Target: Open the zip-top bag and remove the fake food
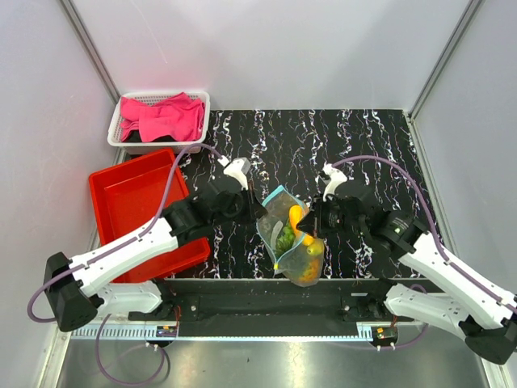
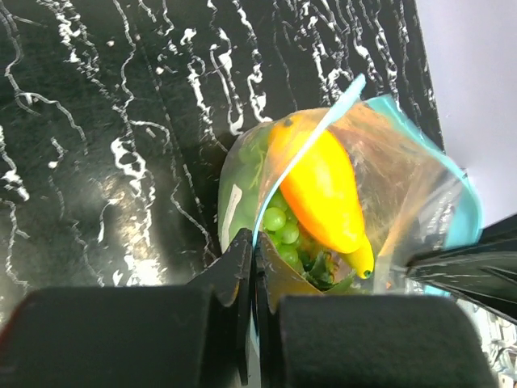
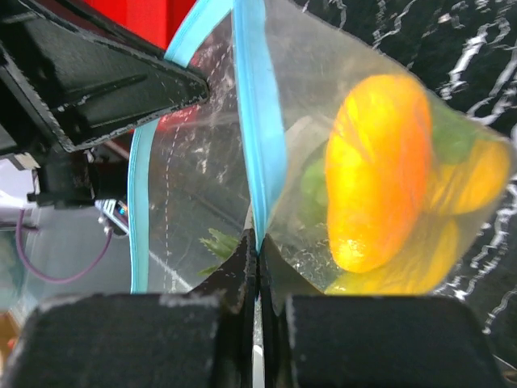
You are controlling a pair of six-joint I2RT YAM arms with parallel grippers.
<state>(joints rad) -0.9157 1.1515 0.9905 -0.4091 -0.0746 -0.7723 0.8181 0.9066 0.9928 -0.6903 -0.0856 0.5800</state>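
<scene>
Blurred fake food (image 3: 376, 178) — red tray (image 1: 133, 202) partly behind left arm (image 1: 129, 250).

The left arm (image 1: 129, 250) and the right arm (image 1: 456, 271) share one construction: white moulded link shells (image 1: 105, 263) alternate with black cylindrical joint housings (image 1: 190, 218). Each arm has a black angular base block (image 1: 69, 301). A thin mauve cable (image 1: 167, 187) runs along the left arm, and a matching mauve cable (image 1: 404, 172) runs along the right arm. A white camera module (image 1: 236, 170) is fitted at each wrist. The left gripper (image 2: 253, 252) and the right gripper (image 3: 258, 250) carry matte black, wedge-shaped fingers (image 3: 234, 279) with a grainy surface.
</scene>
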